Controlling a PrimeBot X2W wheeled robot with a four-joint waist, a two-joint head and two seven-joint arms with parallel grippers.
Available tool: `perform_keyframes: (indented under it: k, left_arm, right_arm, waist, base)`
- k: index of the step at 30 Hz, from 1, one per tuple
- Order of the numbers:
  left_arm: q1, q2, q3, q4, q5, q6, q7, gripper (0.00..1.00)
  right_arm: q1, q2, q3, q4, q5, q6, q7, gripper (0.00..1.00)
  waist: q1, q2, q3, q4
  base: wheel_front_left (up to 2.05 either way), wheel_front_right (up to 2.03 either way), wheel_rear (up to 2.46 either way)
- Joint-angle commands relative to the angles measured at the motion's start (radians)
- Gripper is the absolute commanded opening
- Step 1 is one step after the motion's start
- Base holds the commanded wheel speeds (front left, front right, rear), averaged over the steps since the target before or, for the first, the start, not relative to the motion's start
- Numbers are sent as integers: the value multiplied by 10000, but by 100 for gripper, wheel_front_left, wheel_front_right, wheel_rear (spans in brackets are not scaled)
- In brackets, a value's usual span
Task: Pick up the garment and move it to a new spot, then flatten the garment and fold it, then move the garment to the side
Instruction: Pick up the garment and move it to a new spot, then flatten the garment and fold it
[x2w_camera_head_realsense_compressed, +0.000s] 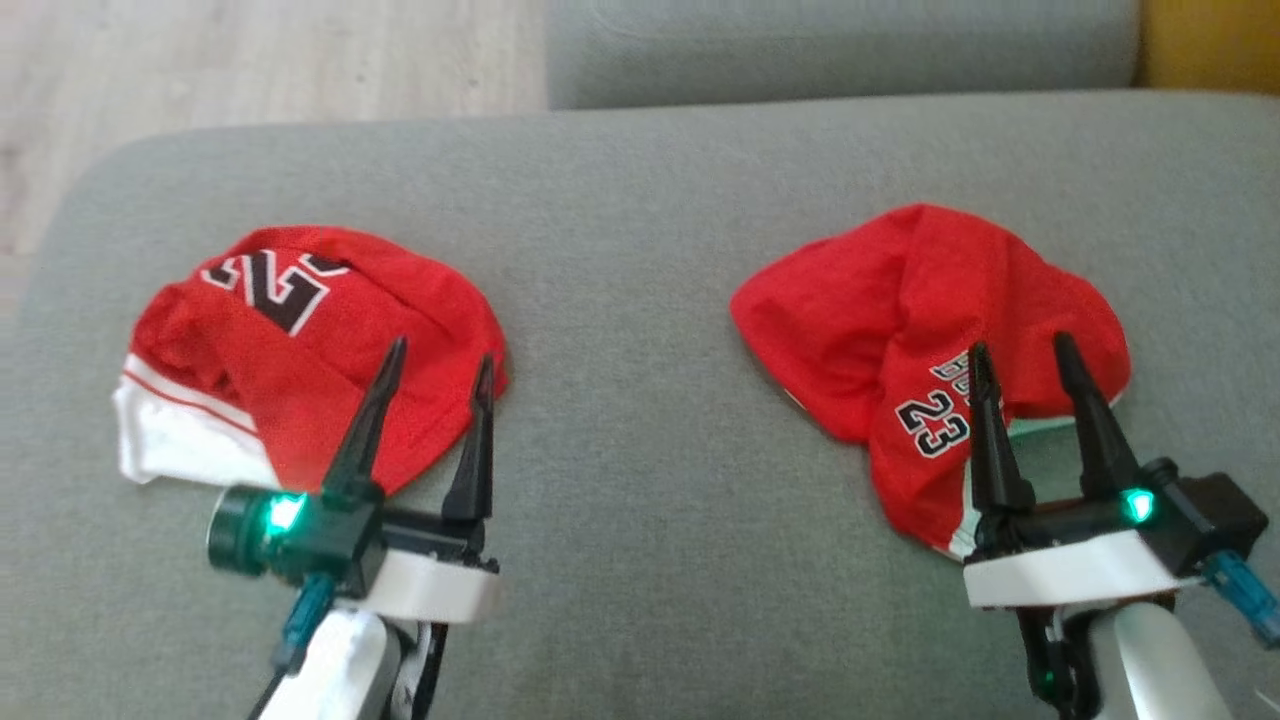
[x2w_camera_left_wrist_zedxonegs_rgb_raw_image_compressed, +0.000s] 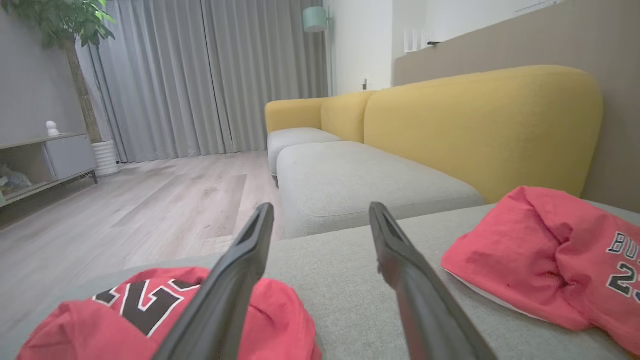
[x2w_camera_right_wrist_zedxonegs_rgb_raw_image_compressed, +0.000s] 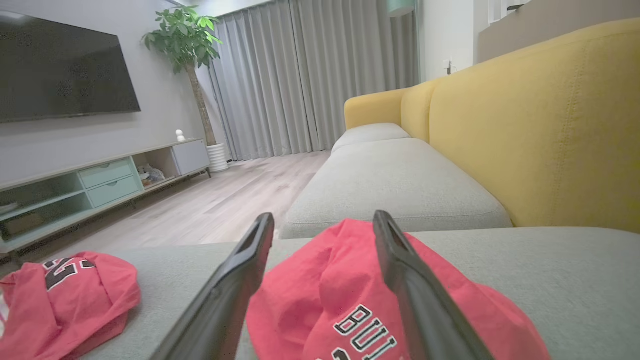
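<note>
While both grippers sit w/ fingers wide apart and nothing in them, the main risk is picking wrong: two look-alike red bundles lie well apart on the grey cushion, the left garment at approx 9 o'clock of the head view and the right garment at 3 o'clock. The left gripper hovers at the 5 o'clock edge of the left garment. The right gripper is over the 5 o'clock part of the right garment, beside the printed number. Can't tell if any fingertip touches cloth. Both bundles are crumpled in several layers, so a pinch could catch just the top layer, or too many, and the cloth would lift twisted & be hard to flatten. Too deep a dive could snag the soft cushion cover. If both arms close at once, each takes a diff. piece. The left garment lies near the cushion's 9 o'clock rim, w/ floor beyond at 11 o'clock, so a sloppy drag that way could drop it off.
</note>
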Motion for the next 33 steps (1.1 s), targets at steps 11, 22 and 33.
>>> perform_keyframes:
  k: [11,22,33]
  left_arm:
    - [571,-569,1348,-568,488,-392,-50,100]
    - [360,-905,1490,-372,1038,-982,-51,100]
    - [75,-1247,1750,-250,1086,-1391,-51,100]
  right_arm:
    - [73,-54,355,-166,99,-7,-107,100]
    - [-450,-54,614,1431,-925,-7,-5,100]
    - [-1728,-54,655,3722,-1856,-7,787,100]
  waist:
    - [1,0,-279,25]
    - [1,0,323,210]
    - [1,0,997,621]
  base:
    - [0,0,0]
    - [0,0,0]
    - [0,0,0]
